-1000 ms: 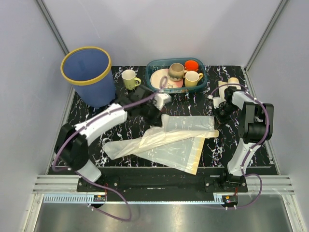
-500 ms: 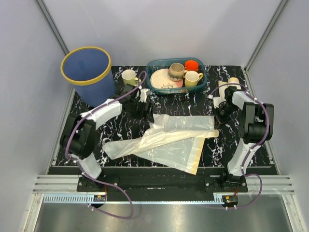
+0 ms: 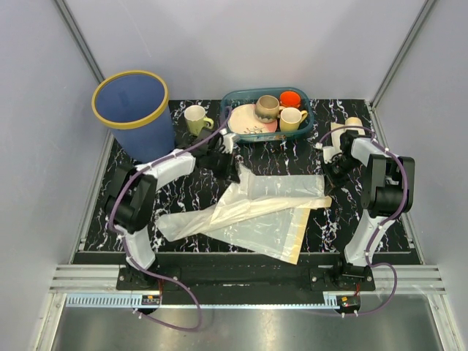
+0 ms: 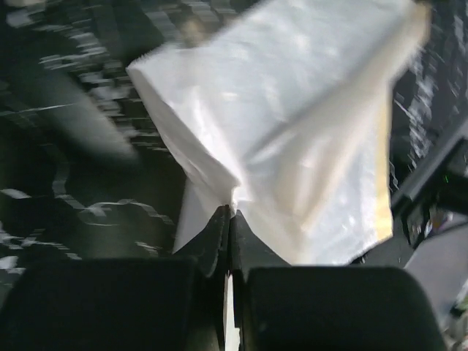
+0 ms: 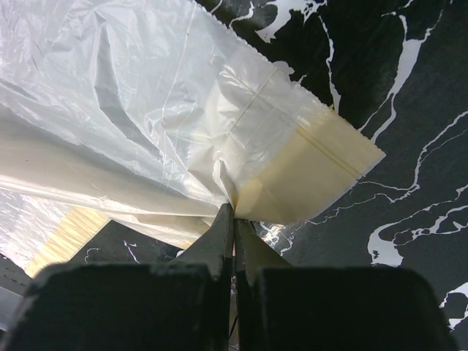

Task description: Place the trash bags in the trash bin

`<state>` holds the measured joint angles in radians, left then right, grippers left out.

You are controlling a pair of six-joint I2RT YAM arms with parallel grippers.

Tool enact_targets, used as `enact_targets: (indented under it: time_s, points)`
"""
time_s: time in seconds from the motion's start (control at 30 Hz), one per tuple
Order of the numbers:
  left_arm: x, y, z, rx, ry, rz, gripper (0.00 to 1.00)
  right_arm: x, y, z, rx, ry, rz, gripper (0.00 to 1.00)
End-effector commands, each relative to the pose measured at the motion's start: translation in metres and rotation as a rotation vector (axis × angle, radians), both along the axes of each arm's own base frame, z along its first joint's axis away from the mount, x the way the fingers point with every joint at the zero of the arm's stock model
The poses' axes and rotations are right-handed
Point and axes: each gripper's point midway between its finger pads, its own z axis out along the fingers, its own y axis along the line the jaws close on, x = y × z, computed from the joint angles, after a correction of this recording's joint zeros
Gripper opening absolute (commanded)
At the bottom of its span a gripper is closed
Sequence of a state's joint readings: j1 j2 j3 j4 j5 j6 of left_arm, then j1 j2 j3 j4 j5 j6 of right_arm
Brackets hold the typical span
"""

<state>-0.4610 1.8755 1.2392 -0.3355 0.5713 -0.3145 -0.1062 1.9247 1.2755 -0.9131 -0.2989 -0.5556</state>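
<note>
On a black marbled table (image 3: 333, 223), the trash bags (image 3: 256, 216) lie spread flat in the middle, between two robot arms. The left gripper (image 4: 229, 219) is pinched together on a raised peak of film at the bags' back-left corner. The right gripper (image 5: 234, 218) is pinched together on the film at their right end, beside a yellowish band. The trash bin (image 3: 150, 142) stands upright in the back-left corner, mouth up, apart from the bags. A pale green mug (image 3: 196, 119) and a teal basket (image 3: 267, 91) of crockery sit along the back. The step in hand looks like gathering the pile on the table. A later lift would go best with both ends raised together until the film hangs free, then carried left over the bin without brushing the mug. The bags' long axis runs left to right, slanting toward the near-left, with the banded ends pointing right and toward the near edge.
</note>
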Motion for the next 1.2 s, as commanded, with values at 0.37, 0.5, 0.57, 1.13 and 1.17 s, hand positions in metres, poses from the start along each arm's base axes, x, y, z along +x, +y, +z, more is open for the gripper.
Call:
enact_targets:
  time_s: [0.37,0.5,0.57,1.13,1.17]
  points:
    - [-0.152,-0.068,0.001,0.478,-0.643,-0.909,0.03,0.025,0.007,0.019,0.021,-0.079,-0.004,0.0]
    - [-0.17,-0.052,-0.011,0.543,-0.645,-1.019,0.23,0.027,0.01,0.024,0.038,-0.094,0.0,0.0]
    - [-0.176,-0.055,0.014,0.409,-0.617,-0.995,0.53,0.028,0.01,0.026,0.04,-0.103,0.007,0.0]
    - [-0.131,-0.037,0.119,0.094,-0.809,-0.974,0.74,0.023,0.012,0.028,0.043,-0.118,0.029,0.0]
    - [-0.133,-0.042,0.112,0.098,-0.788,-0.988,0.74,0.022,0.013,0.029,0.047,-0.116,0.031,0.0]
